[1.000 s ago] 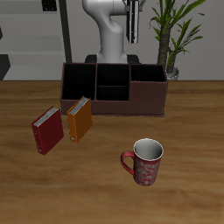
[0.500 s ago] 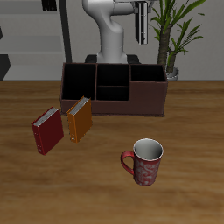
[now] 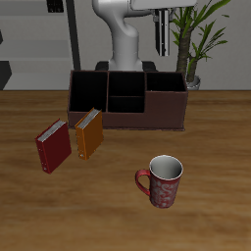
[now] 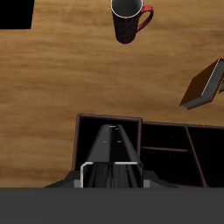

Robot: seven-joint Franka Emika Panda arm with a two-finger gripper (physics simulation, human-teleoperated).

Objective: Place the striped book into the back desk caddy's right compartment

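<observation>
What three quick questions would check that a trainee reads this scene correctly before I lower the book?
1. True or false: the striped book rests inside the back desk caddy.
2. Which thing stands nearest the table's front edge? A) the red book B) the mug C) the orange book
3. Fill in: the gripper is shut on the ____.

Key:
1. False. The book hangs in the gripper, above the caddy, and the wrist view looks down along it towards the right compartment.
2. B
3. striped book
</observation>
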